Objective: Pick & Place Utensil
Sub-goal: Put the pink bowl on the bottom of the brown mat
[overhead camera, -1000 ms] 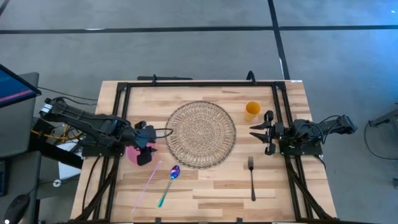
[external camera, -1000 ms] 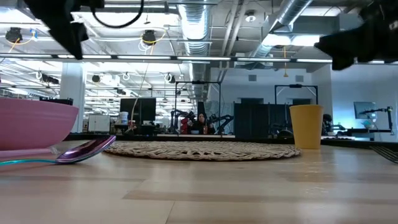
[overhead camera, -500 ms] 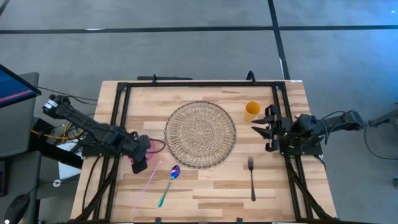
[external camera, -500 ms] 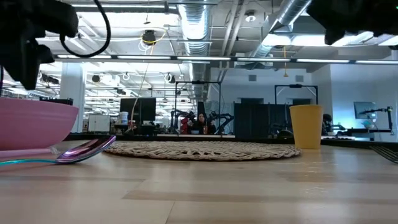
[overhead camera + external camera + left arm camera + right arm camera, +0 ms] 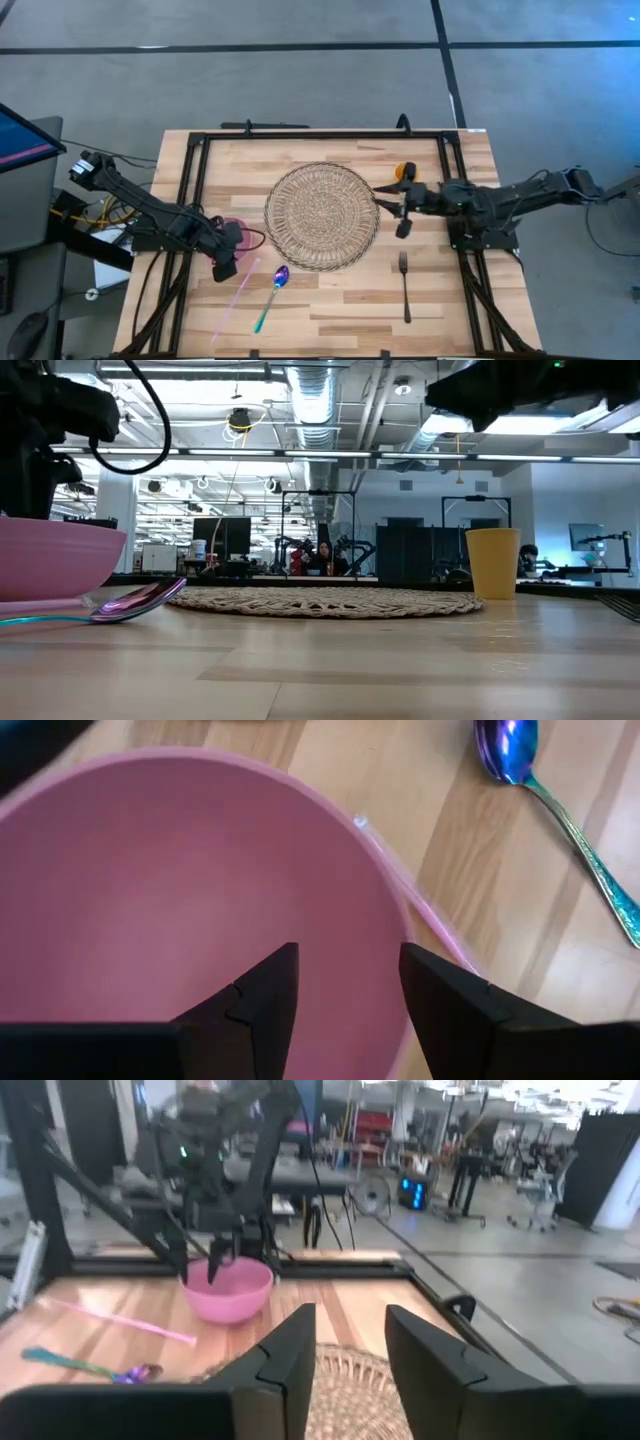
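Observation:
A purple-blue spoon [image 5: 272, 296] lies on the table near the near edge, its bowl end toward the woven round placemat [image 5: 322, 215]. A dark fork [image 5: 404, 286] lies to the right of it. The pink bowl [image 5: 230, 232] stands left of the placemat. My left gripper [image 5: 345, 990] is open and points down over the bowl's near rim [image 5: 398, 910], one finger over the inside and one at the rim; no touch shows. My right gripper [image 5: 392, 210] is open and hovers at the placemat's right edge, next to the yellow cup [image 5: 404, 172].
A thin pink stick [image 5: 238, 290] lies beside the spoon, just past the bowl. Black frame rails [image 5: 190, 200] run along the table's left, right and far sides. Bare wood stretches between spoon and fork along the near edge [image 5: 340, 320].
My left gripper has moved toward the near edge and come down over the pink bowl's near rim. My right arm has reached out toward the table's left, carrying its gripper past the yellow cup to the placemat's right edge. Spoon, fork and bowl have stayed in place.

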Robot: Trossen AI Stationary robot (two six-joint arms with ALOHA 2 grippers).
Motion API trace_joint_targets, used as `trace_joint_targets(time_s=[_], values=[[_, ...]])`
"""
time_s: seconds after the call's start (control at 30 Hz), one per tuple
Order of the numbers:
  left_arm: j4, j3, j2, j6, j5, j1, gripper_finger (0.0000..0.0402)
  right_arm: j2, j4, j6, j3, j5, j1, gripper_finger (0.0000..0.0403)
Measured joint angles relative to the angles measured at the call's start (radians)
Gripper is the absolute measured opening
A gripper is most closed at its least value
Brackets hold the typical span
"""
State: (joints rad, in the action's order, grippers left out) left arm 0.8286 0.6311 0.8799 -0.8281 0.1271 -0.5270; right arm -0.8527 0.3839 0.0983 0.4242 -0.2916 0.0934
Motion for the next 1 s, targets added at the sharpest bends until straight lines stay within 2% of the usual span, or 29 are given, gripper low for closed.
trace_joint_targets(time_s=[0.23,0.37,0.63,0.8,0.9,1.0], values=[[-0.03,-0.001,0.0,0.0,-0.001,0.0,0.0176,-0.149,-0.066,0.005,0.079,0.003,-0.041,0.0205],[-0.039,-0.001,0.0,0.0,-0.001,0.0,0.0176,-0.212,-0.062,0.005,0.099,0.003,-0.073,0.0236],[-0.075,-0.028,0.048,-0.012,-0.048,-0.013,0.0176,-0.282,-0.058,0.006,0.13,0.005,-0.115,0.0244],[-0.08,-0.035,0.105,-0.015,-0.049,-0.018,0.0171,-0.283,-0.062,0.006,0.13,0.006,-0.116,0.0244],[-0.085,-0.035,0.124,0.002,-0.05,-0.018,0.0143,-0.283,-0.053,0.006,0.13,0.006,-0.116,0.0244],[-0.088,-0.035,0.125,0.009,-0.05,-0.018,0.0094,-0.283,-0.054,0.006,0.13,0.006,-0.116,0.0244]])
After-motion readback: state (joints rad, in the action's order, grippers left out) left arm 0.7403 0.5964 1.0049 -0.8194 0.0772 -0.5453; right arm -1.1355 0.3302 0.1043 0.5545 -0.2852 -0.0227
